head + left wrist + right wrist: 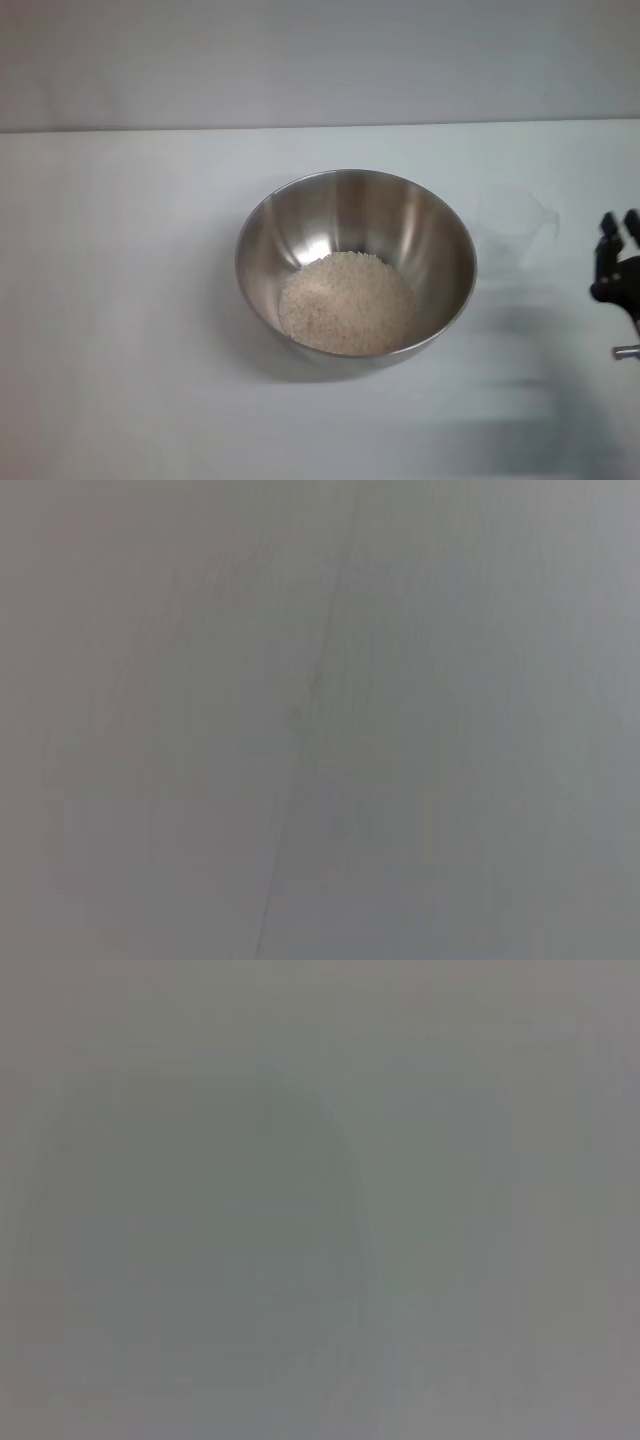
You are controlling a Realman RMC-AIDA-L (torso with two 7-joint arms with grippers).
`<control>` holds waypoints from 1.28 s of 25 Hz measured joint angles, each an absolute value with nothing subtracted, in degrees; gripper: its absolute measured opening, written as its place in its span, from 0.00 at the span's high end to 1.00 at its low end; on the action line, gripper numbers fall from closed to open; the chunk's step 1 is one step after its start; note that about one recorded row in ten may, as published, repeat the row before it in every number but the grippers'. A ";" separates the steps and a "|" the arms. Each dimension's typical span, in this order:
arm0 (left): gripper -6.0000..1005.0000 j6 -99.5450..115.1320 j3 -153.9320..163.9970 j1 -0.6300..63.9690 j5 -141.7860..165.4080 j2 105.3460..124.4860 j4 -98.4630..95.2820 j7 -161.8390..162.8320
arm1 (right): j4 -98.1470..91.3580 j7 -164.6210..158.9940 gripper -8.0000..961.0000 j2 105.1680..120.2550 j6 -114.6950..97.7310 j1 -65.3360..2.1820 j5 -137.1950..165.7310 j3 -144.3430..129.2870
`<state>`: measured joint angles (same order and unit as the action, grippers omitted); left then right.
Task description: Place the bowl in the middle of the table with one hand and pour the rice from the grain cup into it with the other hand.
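Observation:
The stainless-steel bowl (355,262) stands upright in the middle of the white table (120,300). A pale heap of rice (345,303) lies in its bottom. The transparent grain cup (517,226) stands on the table to the right of the bowl; it is faint and looks empty. My right gripper (619,226) is at the right edge of the head view, to the right of the cup and apart from it, with its two black fingers nearly closed and nothing between them. My left gripper is out of view. Both wrist views show only a blurred grey surface.
The table's far edge (320,127) meets a plain grey wall. A small metal part of the right arm (626,351) shows at the right edge.

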<state>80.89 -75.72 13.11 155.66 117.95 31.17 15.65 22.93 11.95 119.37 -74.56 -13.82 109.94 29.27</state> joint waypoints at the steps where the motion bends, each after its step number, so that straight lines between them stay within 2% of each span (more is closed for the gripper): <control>1: 0.19 80.89 -75.75 13.10 155.66 117.95 31.09 15.60 | 22.92 11.94 0.80 119.35 -75.99 -13.65 109.91 29.31; 5: 0.19 80.89 -75.76 13.02 155.66 117.98 30.78 15.33 | 22.29 11.11 0.80 119.20 -81.06 -13.87 109.68 30.04; 11: 0.19 80.43 -75.83 13.01 155.66 118.02 29.73 15.07 | 16.07 2.46 0.79 118.98 -87.45 -17.79 109.54 31.01; 21: 0.19 79.75 -75.85 13.52 155.58 118.21 27.21 12.84 | 9.08 -2.87 0.59 118.94 -91.44 -22.93 109.42 33.92; 24: 0.19 79.71 -75.85 13.67 155.58 118.21 26.91 12.48 | 8.55 -2.86 0.41 118.94 -91.60 -23.31 109.41 35.16; 32: 0.19 79.71 -75.84 13.87 155.33 118.30 26.80 10.77 | 8.43 -2.83 0.41 118.95 -92.19 -23.25 109.36 38.66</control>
<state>79.71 -75.84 13.87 155.33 118.30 26.80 10.77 8.43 -2.83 118.95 -92.19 -23.25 109.36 38.66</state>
